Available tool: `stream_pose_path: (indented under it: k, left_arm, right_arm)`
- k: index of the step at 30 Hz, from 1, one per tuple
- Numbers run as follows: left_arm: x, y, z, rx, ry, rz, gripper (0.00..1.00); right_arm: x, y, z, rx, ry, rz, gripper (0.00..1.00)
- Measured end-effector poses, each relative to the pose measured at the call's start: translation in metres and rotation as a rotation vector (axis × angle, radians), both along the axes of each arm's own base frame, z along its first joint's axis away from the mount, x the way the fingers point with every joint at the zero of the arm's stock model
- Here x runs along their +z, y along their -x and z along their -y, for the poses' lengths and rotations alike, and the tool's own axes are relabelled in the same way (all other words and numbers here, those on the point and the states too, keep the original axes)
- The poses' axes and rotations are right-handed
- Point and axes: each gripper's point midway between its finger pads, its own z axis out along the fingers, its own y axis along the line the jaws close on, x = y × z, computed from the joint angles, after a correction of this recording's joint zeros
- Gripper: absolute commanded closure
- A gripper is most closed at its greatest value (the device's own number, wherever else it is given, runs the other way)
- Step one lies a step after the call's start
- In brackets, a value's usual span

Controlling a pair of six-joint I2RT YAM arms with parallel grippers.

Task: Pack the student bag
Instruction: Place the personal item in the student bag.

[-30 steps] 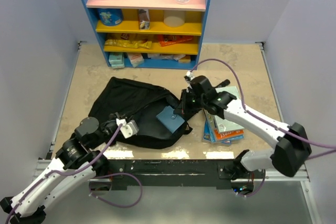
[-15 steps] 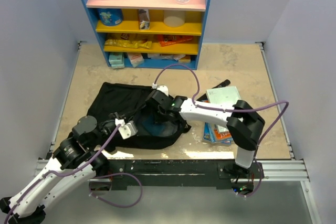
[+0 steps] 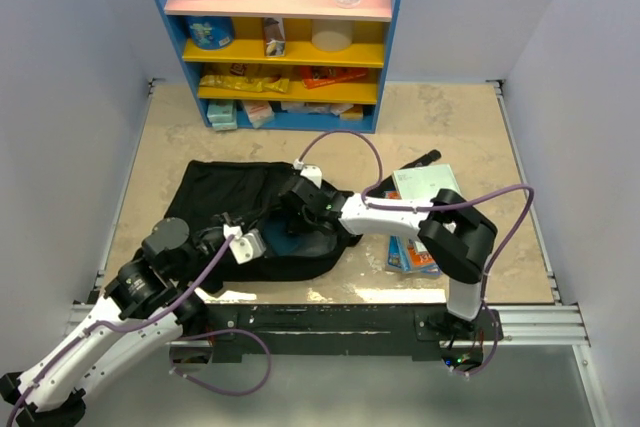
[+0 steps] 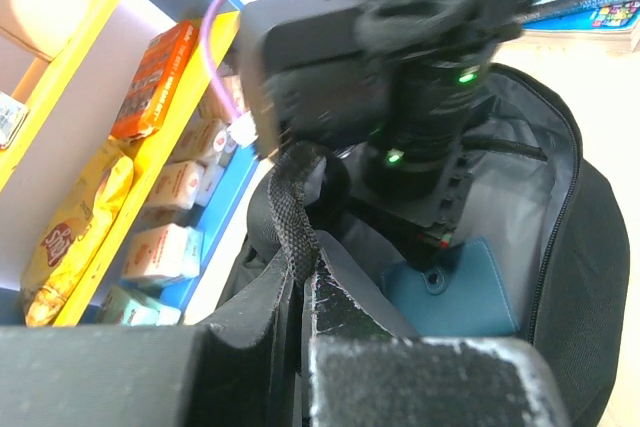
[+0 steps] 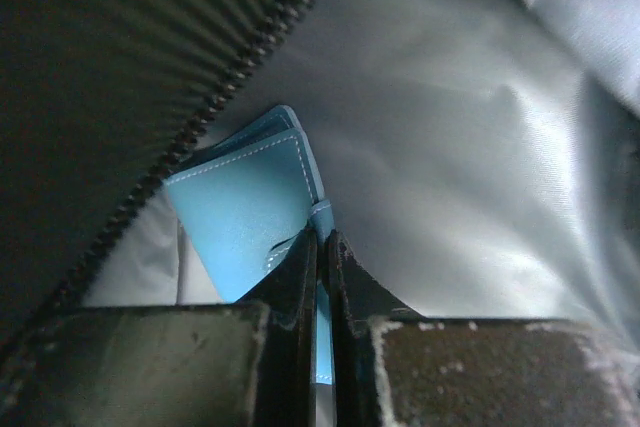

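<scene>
2 arms | L pincer [image 4: 298, 292] clamps student bag [image 3: 222, 197] | R pincer [image 5: 322, 247] inside, clamps blue notebook [image 5: 245, 212]

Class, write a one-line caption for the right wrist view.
Inside the backpack, the right gripper pinches a blue notebook by its edge, beside the open zip.

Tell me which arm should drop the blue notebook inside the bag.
Right. The right gripper is shut on the blue notebook inside the bag, grey lining behind it. The left gripper pinches the bag's black strap, holding the mouth open.
</scene>
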Motion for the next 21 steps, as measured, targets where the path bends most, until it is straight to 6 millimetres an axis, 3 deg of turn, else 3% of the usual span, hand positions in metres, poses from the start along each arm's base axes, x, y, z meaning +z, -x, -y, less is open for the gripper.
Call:
stream_pose_path:
  k: [10,15,21]
  left_arm:
    - [-0.009,0.003,0.005,-0.035,-0.025,-0.023,1.00]
    - [-0.030,0.012,0.015,-0.119,-0.106,-0.115,1.00]
    - [-0.025,0.018,0.019,-0.196,-0.144,-0.114,1.00]
  right_arm:
    - [0.007,0.008,-0.003,-0.068,-0.319,0.048,1.00]
    - [0.001,-0.002,-0.034,-0.067,-0.425,0.023,1.00]
    - [-0.001,-0.004,-0.061,-0.025,-0.494,0.001,1.00]
